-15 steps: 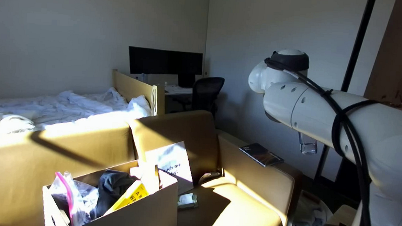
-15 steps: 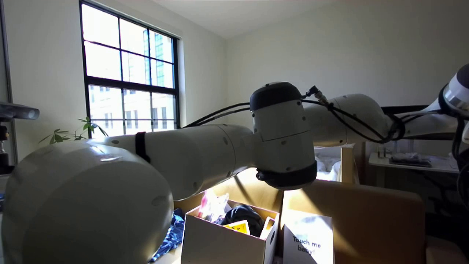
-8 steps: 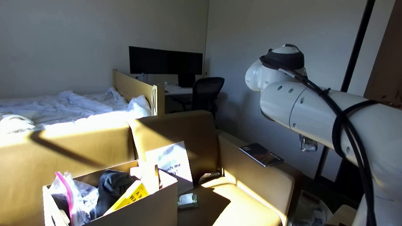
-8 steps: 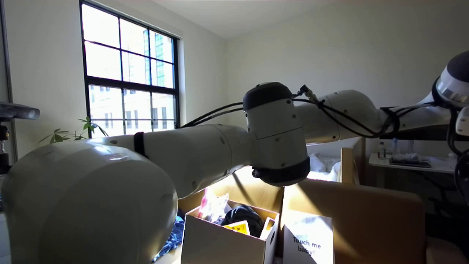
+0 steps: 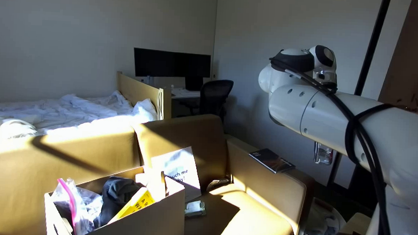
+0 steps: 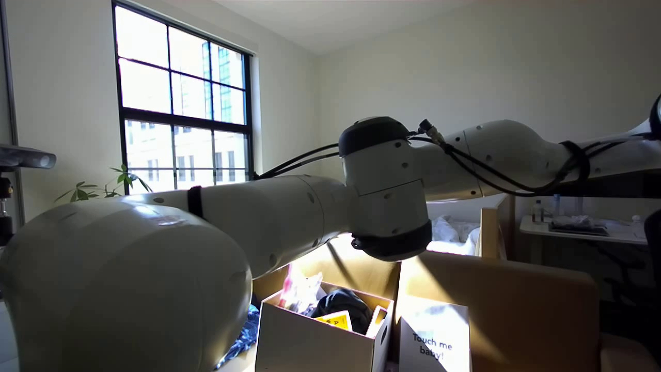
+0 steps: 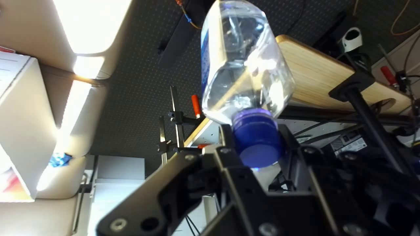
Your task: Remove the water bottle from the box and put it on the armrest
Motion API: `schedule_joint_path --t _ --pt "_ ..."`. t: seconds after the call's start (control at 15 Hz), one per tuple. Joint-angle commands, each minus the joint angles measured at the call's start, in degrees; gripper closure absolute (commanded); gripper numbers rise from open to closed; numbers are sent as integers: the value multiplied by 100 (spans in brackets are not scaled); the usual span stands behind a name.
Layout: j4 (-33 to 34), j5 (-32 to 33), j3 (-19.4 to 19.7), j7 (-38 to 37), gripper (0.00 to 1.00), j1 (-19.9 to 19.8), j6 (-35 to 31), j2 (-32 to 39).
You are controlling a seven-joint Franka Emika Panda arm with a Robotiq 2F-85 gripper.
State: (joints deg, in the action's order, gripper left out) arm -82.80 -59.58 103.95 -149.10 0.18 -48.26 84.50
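One cardboard box (image 5: pixel 150 218) is seen near seven o'clock in an exterior view, one notebook (image 5: pixel 272 160) is set on the armrest (image 5: pixel 262 183) at four, and one water bottle (image 5: pixel 323 154) is held aloft just past three, partly hidden by one robot arm (image 5: pixel 320 118). Its blue cap (image 7: pixel 257 141) is clasped by the gripper (image 7: pixel 256 139). One tan sofa (image 5: pixel 190 134) is streaked with light; one bed (image 5: pixel 70 110) and pale walls (image 5: pixel 92 29) are seen behind.

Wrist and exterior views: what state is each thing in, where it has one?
Gripper: shut on the blue cap
Water bottle: capped, held in the air; how full, can't tell
Box: open on top, things inside
Armrest: partly covered on top
Notebook: closed, lying on the armrest
Monitor: screen dark
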Motion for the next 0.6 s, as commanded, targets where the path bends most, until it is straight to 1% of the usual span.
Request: schedule_joint_path --t 0.0,0.27,0.4,0.47,0.53 --pt "-1232 -387 97 0 90 312 -496 -1" --pt "-2276 -600 35 1 90 733 -1510 -3" --pt "-2577 -641 57 1 90 758 -1901 -4" --pt "-2055 -434 -18 1 90 573 -1513 -3" --pt "-2152 -430 -22 5 65 608 -1565 -6"
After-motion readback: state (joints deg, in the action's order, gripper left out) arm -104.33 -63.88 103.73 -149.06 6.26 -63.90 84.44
